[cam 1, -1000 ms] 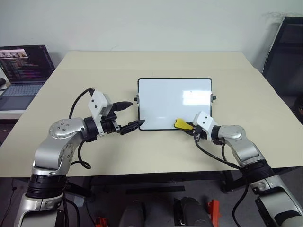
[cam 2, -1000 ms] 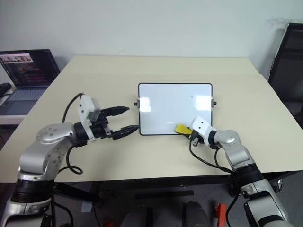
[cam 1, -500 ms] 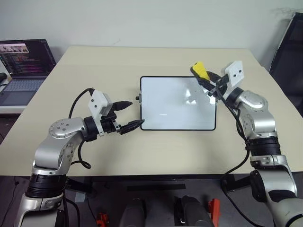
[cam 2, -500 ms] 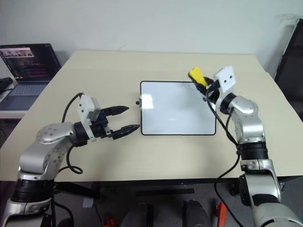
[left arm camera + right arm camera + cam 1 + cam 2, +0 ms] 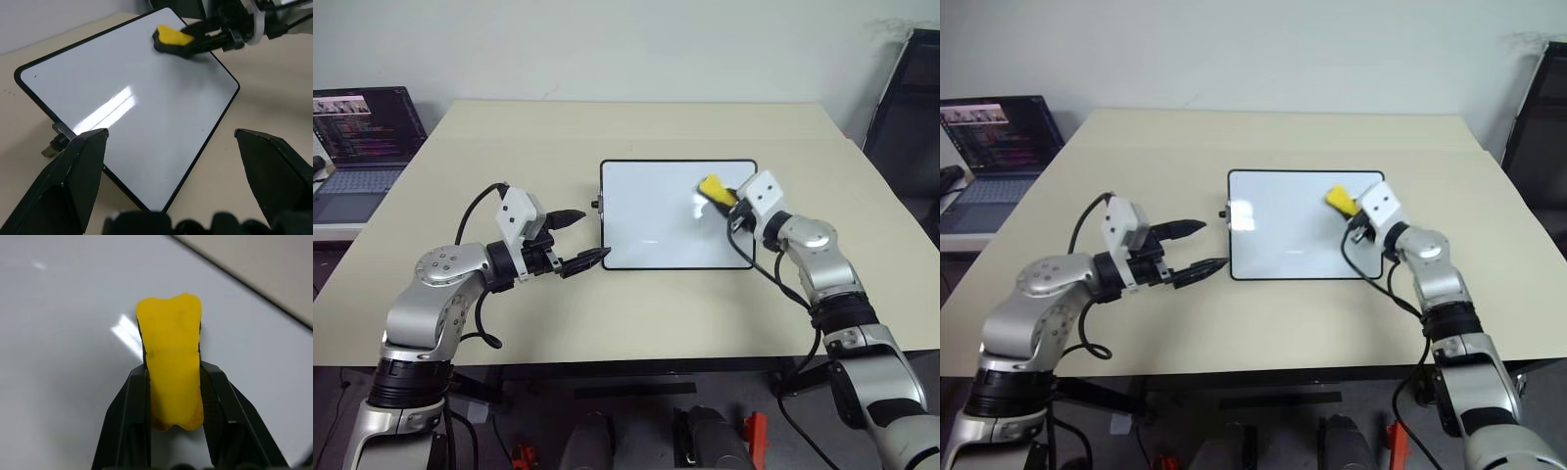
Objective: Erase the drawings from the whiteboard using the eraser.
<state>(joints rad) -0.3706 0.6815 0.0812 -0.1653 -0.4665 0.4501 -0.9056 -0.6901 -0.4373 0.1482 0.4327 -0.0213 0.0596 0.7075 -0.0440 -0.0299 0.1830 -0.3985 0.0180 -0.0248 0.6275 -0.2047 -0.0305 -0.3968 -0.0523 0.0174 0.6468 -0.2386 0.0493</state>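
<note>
Eraser (image 5: 171,357) bright yellow; whiteboard (image 5: 656,220) glossy white, thin black frame; table (image 5: 636,127) pale beige.

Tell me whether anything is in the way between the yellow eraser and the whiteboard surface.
Nothing visible. The right hand holds the eraser over the whiteboard's far right part, and no object lies on the board.

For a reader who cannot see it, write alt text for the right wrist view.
A yellow eraser is pinched between the right gripper's two black fingers over the glossy whiteboard. A strip of beige table shows past the board's dark edge.
</note>
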